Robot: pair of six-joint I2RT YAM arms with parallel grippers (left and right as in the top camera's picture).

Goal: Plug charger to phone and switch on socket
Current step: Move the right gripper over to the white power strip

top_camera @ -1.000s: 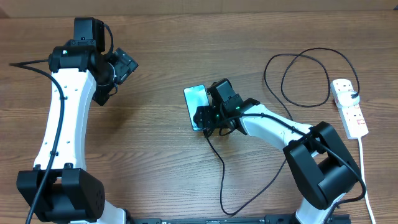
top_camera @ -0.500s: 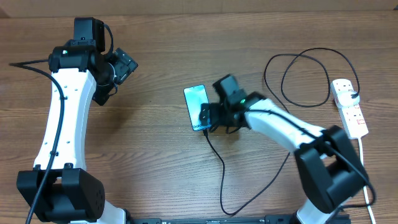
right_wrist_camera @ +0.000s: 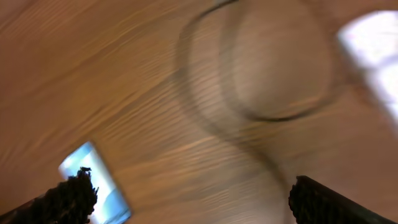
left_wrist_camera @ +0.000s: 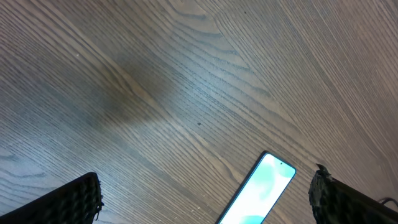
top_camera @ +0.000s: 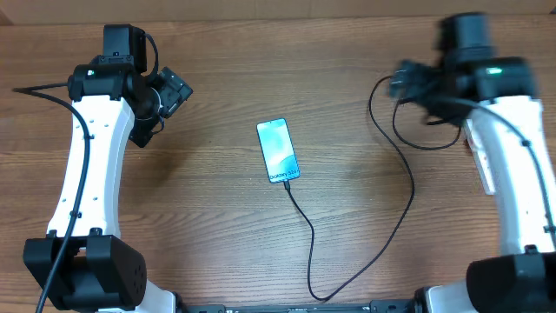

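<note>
Broadly, by size:

1. Counter [top_camera: 217, 235]: brown wood grain, carries every item below.
2. Left arm [top_camera: 82, 165]: white links and black joints, reaching from the near edge up to the far left corner.
3. Right arm [top_camera: 521, 156]: same build, along the right edge, its upper end motion-blurred in the overhead view.
4. Socket [top_camera: 482, 169]: white elongated strip at the far right, largely covered by the right arm and hard to tell from the arm's white shell. The white smear at the top right of the right wrist view is probably the same strip.
5. Charger [top_camera: 310, 235]: thin black cable. Its tip meets the near end of the phone. From there it runs toward the front edge, bends back up the right side and ends in loose loops beside the socket. Whether the tip is fully seated cannot be told.
6. Phone [top_camera: 277, 149]: slim, screen up and lit pale blue, lying flat near the centre, slightly tilted, well apart from both arms.
7. Left gripper [left_wrist_camera: 205, 202]: spread wide, holding nothing, above bare wood, with the phone's far end showing between its fingertips.
8. Right gripper [right_wrist_camera: 202, 198]: spread wide, empty, over the cable loops, the view heavily blurred.
</note>
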